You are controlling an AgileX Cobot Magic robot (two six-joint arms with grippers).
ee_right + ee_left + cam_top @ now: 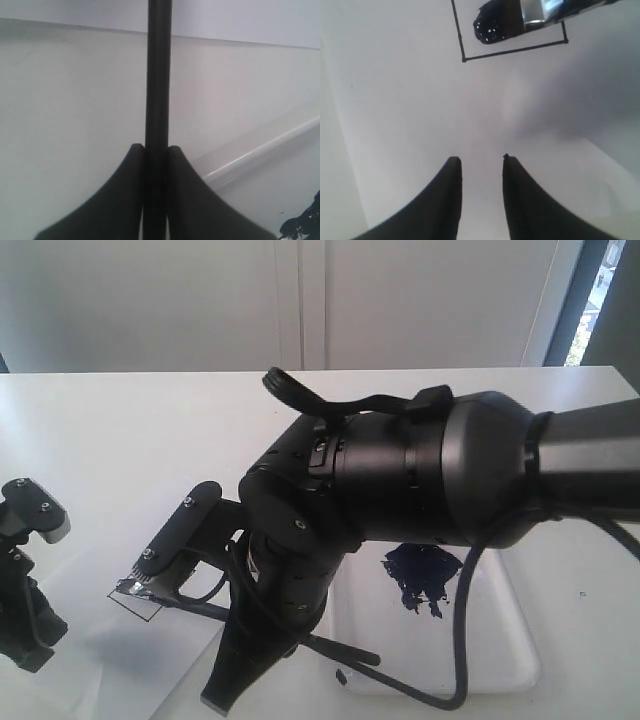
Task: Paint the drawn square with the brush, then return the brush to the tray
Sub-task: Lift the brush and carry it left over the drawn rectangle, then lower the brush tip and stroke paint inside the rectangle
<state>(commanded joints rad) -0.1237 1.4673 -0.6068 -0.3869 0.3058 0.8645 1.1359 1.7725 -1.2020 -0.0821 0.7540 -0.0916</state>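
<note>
Toward the near left part of the white surface (150,430), well apart from the tray (505,665), sits the drawn square (512,45). The brush (520,15) lies across it, with dark bristles inside the outline and the silver ferrule and handle running out over one side. What shows of the square's inside is white beside the bristles, so I judge the painting step to be at its beginning. Whether the bristles press on the paper (420,110) or hang just above it cannot be told.

The next move calls for short strokes that stay within the thin lines, with the tip low enough to leave paint. It may also need a reload at the dark blue blot (420,580) on the tray.

The right gripper (156,146) has its fingers pressed on the black handle, pinching it partway along, and the handle's free end sticks out behind, toward the tray. That arm reaches across the middle from the right, over the tray, with its wrist bent down toward the square. The left gripper (480,159) hovers near the square with fingers spread, holding nothing.
</note>
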